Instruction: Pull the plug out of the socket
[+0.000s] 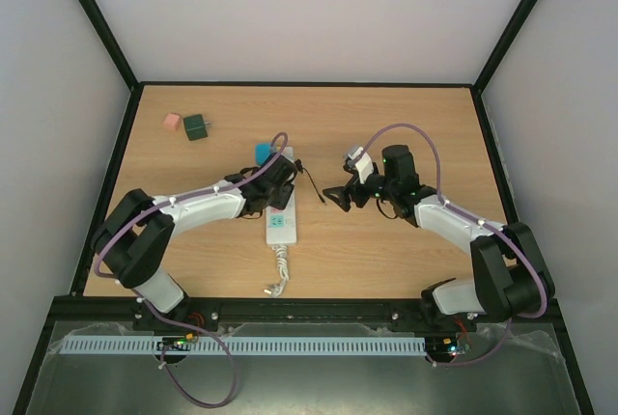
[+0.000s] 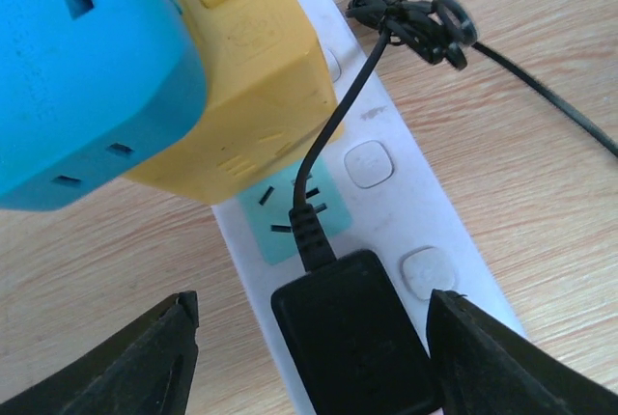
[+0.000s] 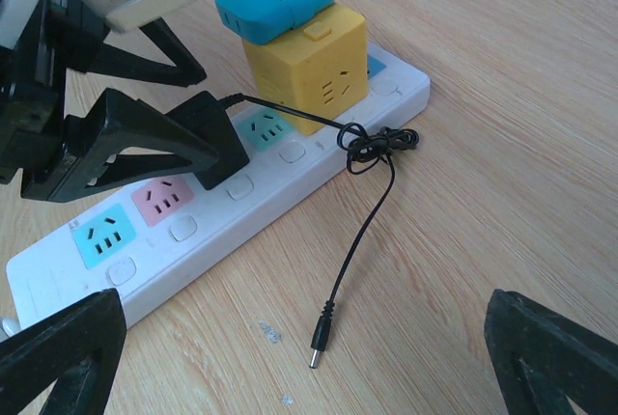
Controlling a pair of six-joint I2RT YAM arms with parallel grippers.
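Observation:
The socket (image 1: pixel 282 229), a long white power strip with pastel outlet faces, lies mid-table with its coiled cord (image 1: pixel 279 270) toward me. It also shows in the left wrist view (image 2: pixel 406 193) and the right wrist view (image 3: pixel 251 198). A black plug (image 2: pixel 352 338) sits in it, its thin black cable (image 3: pixel 372 203) trailing to a loose barrel end (image 3: pixel 319 349). My left gripper (image 2: pixel 309 357) is open, its fingers (image 2: pixel 145 367) on both sides of the plug (image 3: pixel 220 135). The right finger is close against the plug and the left one is apart. My right gripper (image 1: pixel 334 200) is open and empty, right of the strip.
A yellow cube adapter (image 2: pixel 251 77) with a blue cube (image 2: pixel 87 68) on top is plugged in just beyond the black plug. A pink block (image 1: pixel 173 122) and a dark green block (image 1: pixel 196 126) lie at the back left. Black frame rails edge the table.

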